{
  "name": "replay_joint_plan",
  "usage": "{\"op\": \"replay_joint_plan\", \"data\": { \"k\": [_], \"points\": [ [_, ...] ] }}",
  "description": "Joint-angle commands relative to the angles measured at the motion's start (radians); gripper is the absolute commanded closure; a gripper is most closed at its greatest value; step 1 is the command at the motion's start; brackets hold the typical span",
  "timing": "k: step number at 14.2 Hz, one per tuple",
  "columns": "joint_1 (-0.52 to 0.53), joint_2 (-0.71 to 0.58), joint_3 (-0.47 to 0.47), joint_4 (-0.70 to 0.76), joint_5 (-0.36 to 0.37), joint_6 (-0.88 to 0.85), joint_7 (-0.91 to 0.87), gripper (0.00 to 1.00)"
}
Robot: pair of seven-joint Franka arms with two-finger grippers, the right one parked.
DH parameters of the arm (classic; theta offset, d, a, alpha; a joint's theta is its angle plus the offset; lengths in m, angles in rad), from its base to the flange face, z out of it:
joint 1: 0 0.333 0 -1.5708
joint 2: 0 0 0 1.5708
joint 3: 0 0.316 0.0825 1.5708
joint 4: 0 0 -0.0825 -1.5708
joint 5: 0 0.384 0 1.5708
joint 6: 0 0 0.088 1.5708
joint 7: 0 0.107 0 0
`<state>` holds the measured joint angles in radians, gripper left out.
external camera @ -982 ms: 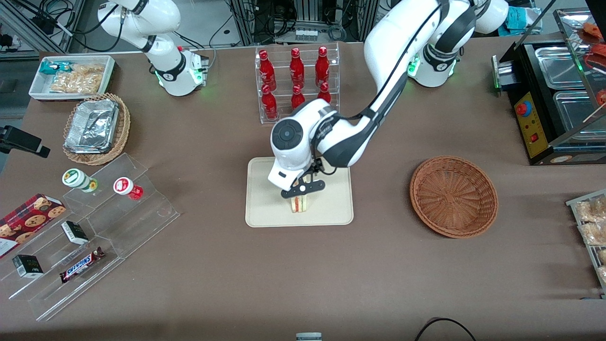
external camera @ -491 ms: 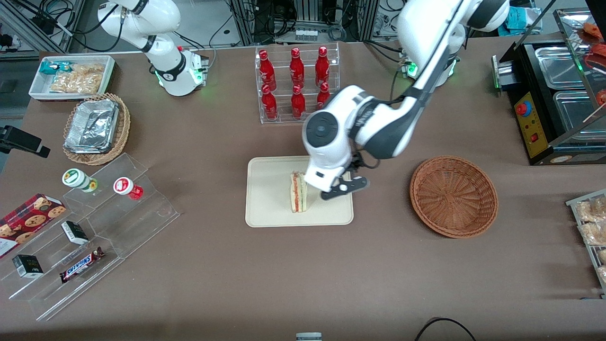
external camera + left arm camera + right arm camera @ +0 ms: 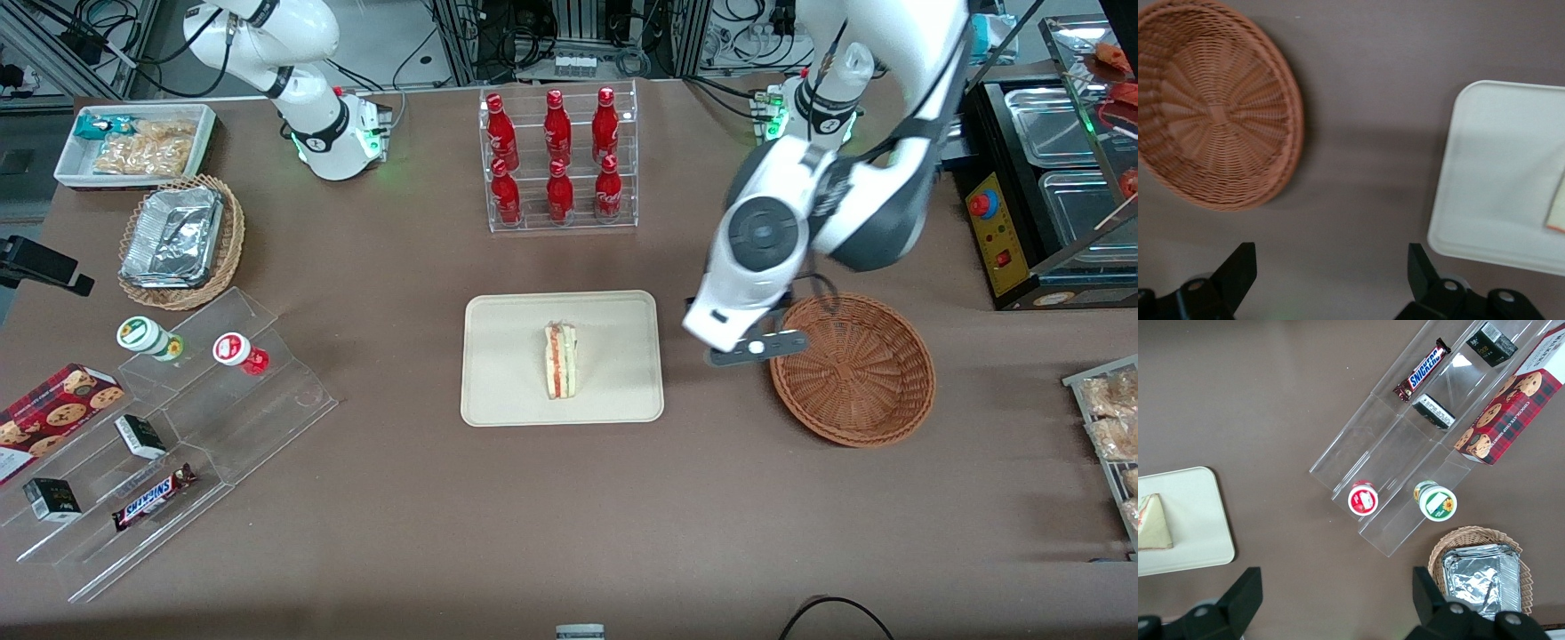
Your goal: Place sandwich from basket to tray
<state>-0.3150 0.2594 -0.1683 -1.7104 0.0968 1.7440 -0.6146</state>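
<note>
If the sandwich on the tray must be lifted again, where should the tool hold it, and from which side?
Probably from above, closing on the two flat bread faces. The sandwich stands on the tray with its red-and-green edge up, so the bread sides are free. The tool is open, empty, above the table between tray and basket.

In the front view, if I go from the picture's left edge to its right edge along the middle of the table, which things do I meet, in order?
Tray → sandwich → gripper, fingers open above the table → basket.
</note>
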Motion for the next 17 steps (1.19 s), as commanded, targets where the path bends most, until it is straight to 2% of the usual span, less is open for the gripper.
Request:
{"op": "replay_joint_plan", "data": {
  "k": [1, 4, 7, 9, 11, 13, 17],
  "points": [
    [0.094, -0.129, -0.01, -0.103, -0.019, -0.043, 0.139, 0.0],
    [0.195, -0.215, -0.007, -0.098, -0.054, -0.127, 0.255, 0.0],
    [0.249, -0.279, -0.004, -0.092, -0.058, -0.161, 0.308, 0.0],
    [0.332, -0.296, -0.014, -0.057, -0.055, -0.175, 0.381, 0.0],
    [0.34, -0.298, -0.002, 0.012, -0.054, -0.243, 0.487, 0.0],
    [0.338, -0.296, 0.054, 0.066, -0.054, -0.265, 0.564, 0.0],
    [0.337, -0.292, 0.116, 0.121, -0.062, -0.254, 0.572, 0.0]
  ]
}}
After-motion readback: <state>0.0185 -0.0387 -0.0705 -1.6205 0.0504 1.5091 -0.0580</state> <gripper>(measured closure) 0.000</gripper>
